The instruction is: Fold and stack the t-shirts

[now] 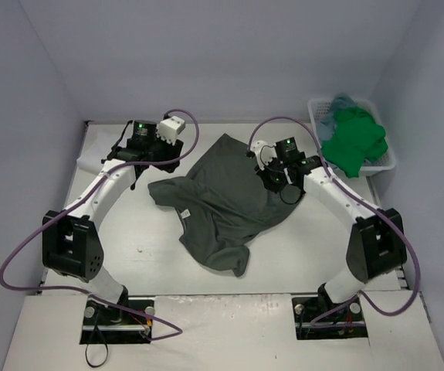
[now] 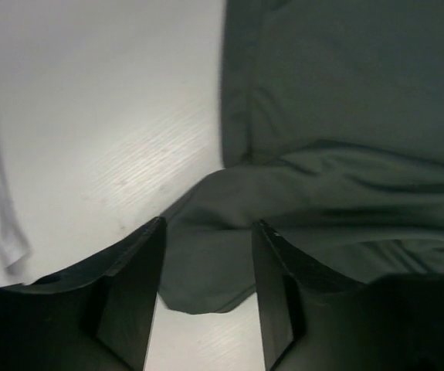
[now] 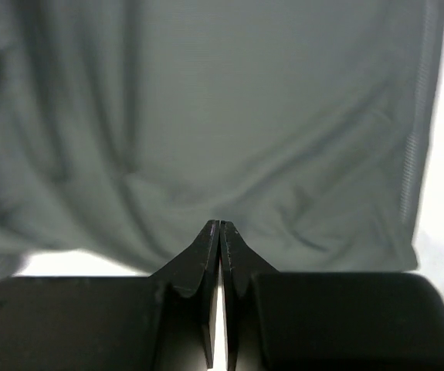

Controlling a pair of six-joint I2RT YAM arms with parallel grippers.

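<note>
We see the dark grey t-shirt (image 1: pixel 222 197) lying rumpled in the middle of the white table (image 1: pixel 129 263). Our left gripper (image 2: pixel 208 226) stands partly open high above the table near a sleeve corner, gripping nothing. Our right gripper (image 3: pixel 220 226) has its fingers pressed together in the air above the shirt; whether cloth is pinched we cannot tell. A green t-shirt (image 1: pixel 353 143) sits in the white basket (image 1: pixel 385 164) at the table's far right.

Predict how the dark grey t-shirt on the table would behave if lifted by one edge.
Probably floppy: the dark grey t-shirt lies in soft folds, so it would likely sag and drape. Likely light for its size; the cloth looks thin. Pushed across the smooth table, it would probably bunch up rather than slide whole.
</note>
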